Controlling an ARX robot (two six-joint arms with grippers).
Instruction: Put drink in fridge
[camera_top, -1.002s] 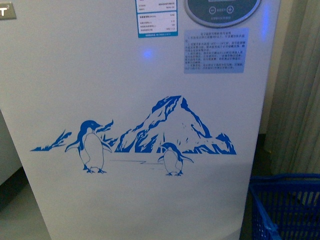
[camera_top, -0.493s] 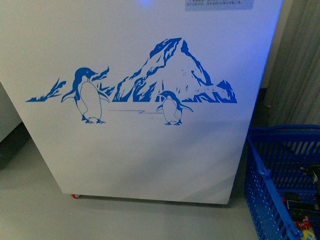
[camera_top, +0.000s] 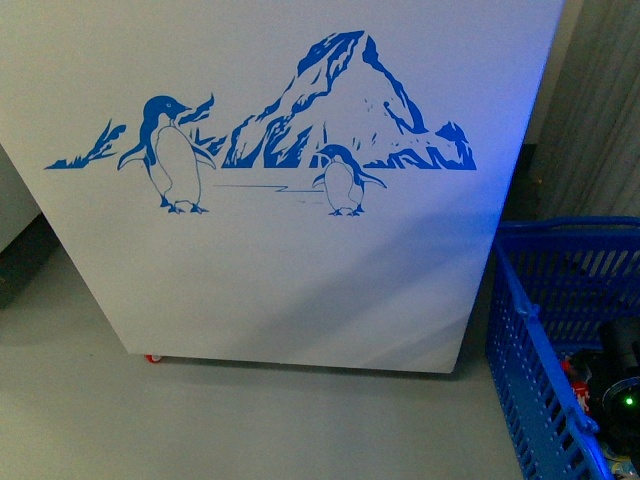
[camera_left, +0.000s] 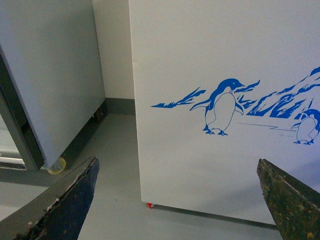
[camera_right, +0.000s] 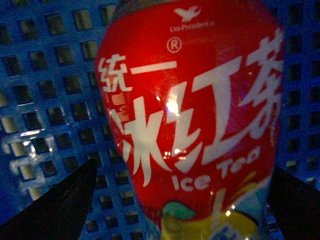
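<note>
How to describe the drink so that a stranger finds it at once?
Beside the white fridge with penguins stands a blue basket. The drink shows against its lattice: the bottle with a red label reading Ice Tea in white.

A blue plastic lattice basket (camera_top: 522, 345) stands on the smooth grey floor (camera_top: 250, 420), with small blurred items low inside it. A grey curtain with vertical folds (camera_top: 600, 100) hangs behind it. Elsewhere, a tall grey upright cabinet (camera_left: 50, 75) rests on a yellowish translucent castor (camera_left: 57, 165), near a pale wall (camera_left: 112, 50).
</note>
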